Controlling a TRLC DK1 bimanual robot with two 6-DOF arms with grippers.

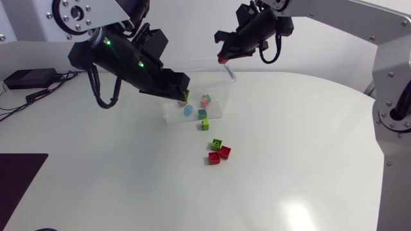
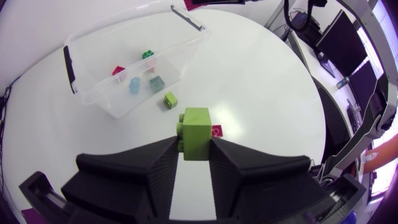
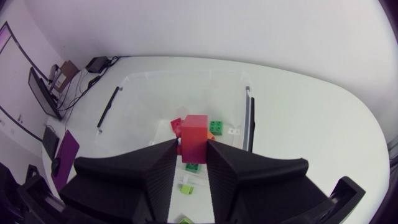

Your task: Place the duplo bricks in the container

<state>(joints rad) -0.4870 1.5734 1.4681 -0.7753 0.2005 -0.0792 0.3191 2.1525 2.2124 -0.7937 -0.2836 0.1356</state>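
The clear plastic container (image 1: 226,82) stands at the table's back middle with a few bricks inside, among them a light blue one (image 1: 188,110) and a teal one (image 1: 202,113). My left gripper (image 1: 184,94) hangs in front of the container, shut on a lime green brick (image 2: 196,132). My right gripper (image 1: 222,58) hovers above the container's far right corner, shut on a red brick (image 3: 194,137). In front of the container lie a lime brick (image 1: 205,124), a green brick (image 1: 216,144) and two red bricks (image 1: 225,152) (image 1: 214,158).
A black box with cables (image 1: 24,78) lies at the far left of the table. A dark mat (image 1: 16,176) covers the front left corner. White table surface spreads out to the right and front of the loose bricks.
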